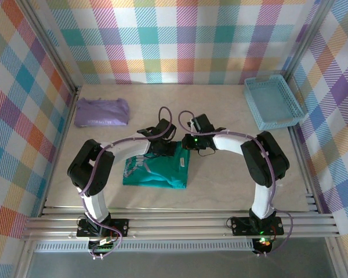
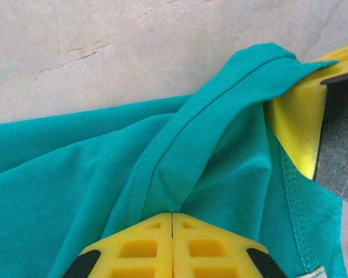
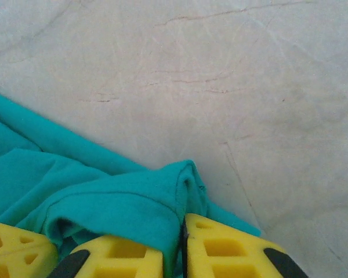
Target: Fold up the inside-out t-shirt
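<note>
Teal t-shirt (image 1: 155,172) lies in a rough rectangle mid-table (image 1: 226,182), nearer the arms. At its far edge: left gripper (image 2: 172,215) clenched on a raised seam ridge. Just beside it, right gripper (image 3: 182,219) is at a fold of the same edge (fingers slightly open, cloth between).

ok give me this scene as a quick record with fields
t-shirt: teal, partly folded, lying in the middle of the table
left gripper: shut on a fold at the t-shirt's far edge
right gripper: slightly open at the t-shirt's edge, close beside the left gripper
lavender garment: folded, far left, apart from both arms
blue basket: far right corner, apart from the t-shirt
</note>
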{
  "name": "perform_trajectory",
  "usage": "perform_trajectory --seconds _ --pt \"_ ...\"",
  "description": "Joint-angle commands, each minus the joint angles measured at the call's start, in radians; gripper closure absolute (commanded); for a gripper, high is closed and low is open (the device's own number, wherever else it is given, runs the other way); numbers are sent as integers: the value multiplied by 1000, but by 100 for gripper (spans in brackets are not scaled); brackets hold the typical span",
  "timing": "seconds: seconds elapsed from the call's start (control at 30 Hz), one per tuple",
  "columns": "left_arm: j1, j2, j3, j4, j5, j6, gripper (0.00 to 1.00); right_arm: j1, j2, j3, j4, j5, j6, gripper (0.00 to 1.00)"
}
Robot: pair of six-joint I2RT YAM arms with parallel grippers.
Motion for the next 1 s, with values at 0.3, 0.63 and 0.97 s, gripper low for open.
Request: perform_trajectory --seconds 0.3,0.63,0.97 --pt "-51 -97 19 41 115 -43 100 -40 34 68 -26 -86 -52 90" --pt "-51 -21 66 62 118 -67 81 -84 6 80 -97 -99 -92 69" --pt "-2 -267 -87 8 38 -37 51 -51 -330 -237 -50 -253 -117 63"
